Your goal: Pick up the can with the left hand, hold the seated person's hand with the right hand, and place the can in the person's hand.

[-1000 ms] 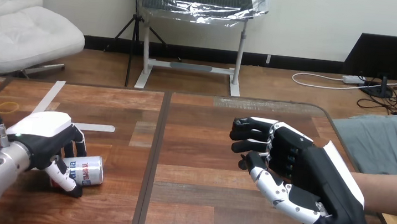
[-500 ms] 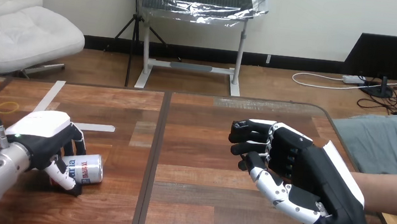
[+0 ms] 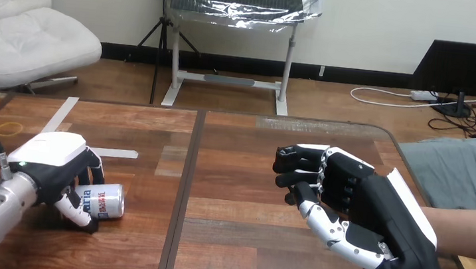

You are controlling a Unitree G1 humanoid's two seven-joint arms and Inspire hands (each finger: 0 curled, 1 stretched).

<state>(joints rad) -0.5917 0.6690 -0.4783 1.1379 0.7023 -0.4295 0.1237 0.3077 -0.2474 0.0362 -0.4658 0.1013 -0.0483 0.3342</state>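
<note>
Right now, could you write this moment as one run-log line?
left hand: curled round can, can lying on table | right hand: in front of person's forearm, contact unclear | handover: not yet done

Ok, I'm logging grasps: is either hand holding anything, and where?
Left hand curls round the left end of the can, lying on the table. Right hand: cannot tell.

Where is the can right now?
In the head view the can lies sideways at the left of the table, with the robot's left hand curled round it.
</note>
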